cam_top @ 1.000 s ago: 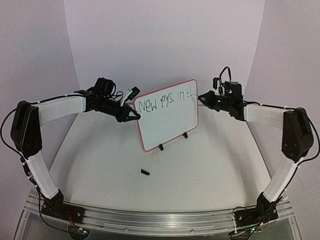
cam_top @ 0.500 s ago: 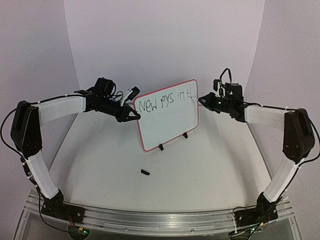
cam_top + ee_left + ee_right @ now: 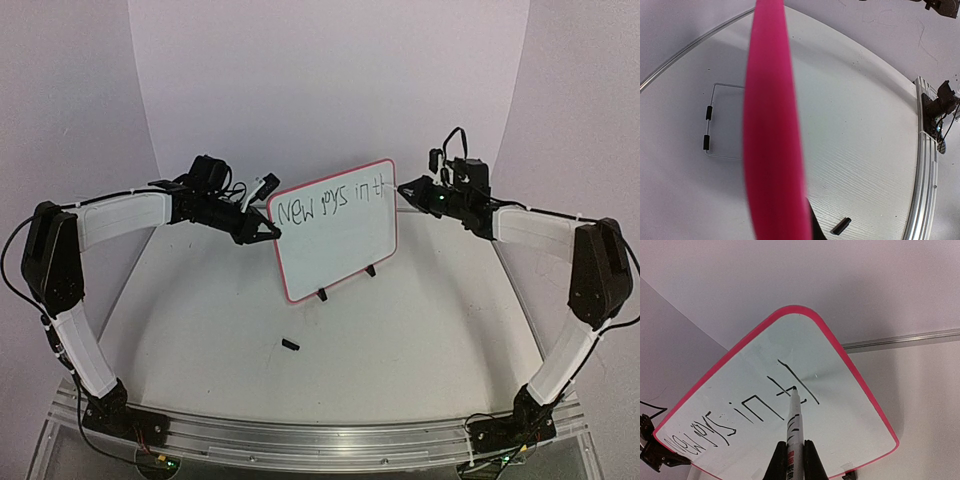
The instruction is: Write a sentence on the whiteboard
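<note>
my left gripper (image 3: 268,230) pinches the whiteboard (image 3: 340,250) edge; my right gripper (image 3: 791,460) clamps the marker (image 3: 794,420), tip on board, over white table (image 3: 220,330), lilac walls (image 3: 330,80).

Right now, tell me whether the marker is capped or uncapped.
Uncapped: the marker shows its bare tip pressed against the whiteboard.

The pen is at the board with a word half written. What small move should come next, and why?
Probably draw the marker tip onward to finish the letter it is at. The right claw grips the marker, whose tip seems to rest on the whiteboard by the last strokes of the sentence, near the right frame; the left claw holds the board's other edge.
</note>
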`<action>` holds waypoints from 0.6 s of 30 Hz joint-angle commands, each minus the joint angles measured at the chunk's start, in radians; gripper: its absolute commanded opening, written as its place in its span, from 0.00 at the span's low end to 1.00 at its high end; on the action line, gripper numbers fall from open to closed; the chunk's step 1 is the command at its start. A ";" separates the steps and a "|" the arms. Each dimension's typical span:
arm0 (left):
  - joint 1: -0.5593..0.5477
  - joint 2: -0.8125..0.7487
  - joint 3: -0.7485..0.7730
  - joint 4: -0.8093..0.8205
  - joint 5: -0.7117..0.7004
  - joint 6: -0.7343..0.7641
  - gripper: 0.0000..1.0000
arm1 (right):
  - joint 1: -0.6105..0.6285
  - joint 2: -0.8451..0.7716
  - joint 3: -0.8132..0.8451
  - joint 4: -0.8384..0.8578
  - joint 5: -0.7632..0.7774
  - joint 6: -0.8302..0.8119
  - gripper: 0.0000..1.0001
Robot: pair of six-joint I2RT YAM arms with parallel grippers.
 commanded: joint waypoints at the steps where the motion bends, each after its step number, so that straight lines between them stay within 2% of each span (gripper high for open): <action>1: -0.031 0.029 -0.001 -0.121 0.013 0.024 0.00 | -0.002 0.023 0.057 0.026 -0.009 -0.004 0.00; 18: -0.031 0.034 0.000 -0.120 0.010 0.025 0.00 | -0.002 0.041 0.069 0.025 0.042 -0.005 0.00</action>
